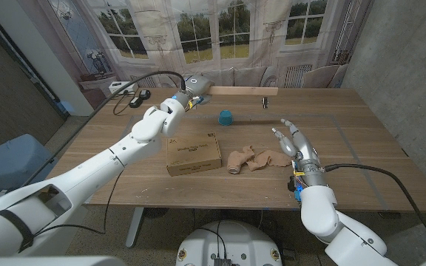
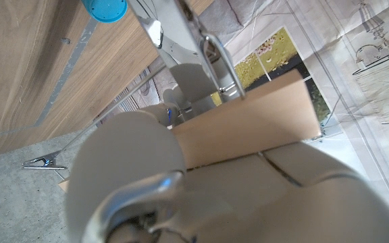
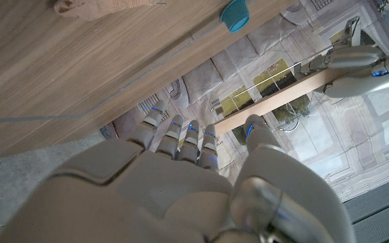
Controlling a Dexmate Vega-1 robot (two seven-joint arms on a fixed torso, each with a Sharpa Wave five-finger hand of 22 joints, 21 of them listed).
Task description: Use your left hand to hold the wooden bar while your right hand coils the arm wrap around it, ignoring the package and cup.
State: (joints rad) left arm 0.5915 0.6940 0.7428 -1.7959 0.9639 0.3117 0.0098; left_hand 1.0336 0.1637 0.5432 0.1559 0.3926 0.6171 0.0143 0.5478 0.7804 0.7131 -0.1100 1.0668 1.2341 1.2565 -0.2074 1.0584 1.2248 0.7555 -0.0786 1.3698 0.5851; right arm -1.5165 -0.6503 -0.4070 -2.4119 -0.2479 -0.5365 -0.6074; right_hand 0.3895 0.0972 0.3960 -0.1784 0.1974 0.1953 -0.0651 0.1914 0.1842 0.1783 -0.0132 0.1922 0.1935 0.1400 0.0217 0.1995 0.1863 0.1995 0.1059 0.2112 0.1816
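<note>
Wooden bar (image 1: 237,91) positioned in the upper centre of the head view, running level from the left hand toward the right, along the far part of the wooden table (image 1: 361,140). Left hand (image 1: 192,89) located at the bar's left end, upper centre-left of the frame, closed on that end; same bar (image 2: 248,121) seen in the left wrist view just past the hand's back, with a metal clip at its upper edge. Right hand (image 1: 290,140) located right of centre in the head view, over the table, fingers extended and slightly apart, nothing held; fingers (image 3: 181,138) seen side by side in the right wrist view, free of any object. Arm wrap (image 1: 256,158), a crumpled tan strip, lying on the table in the centre of the head view, just left of the right hand; contact with the fingertips not determinable. Package (image 1: 194,153), a flat brown box, lying just left of the wrap, left of centre. Cup (image 1: 226,117), blue, standing above the package in the frame, between package and bar, apart from both. Bar (image 3: 275,101) and left hand (image 3: 363,71) also visible in the upper right of the right wrist view.
</note>
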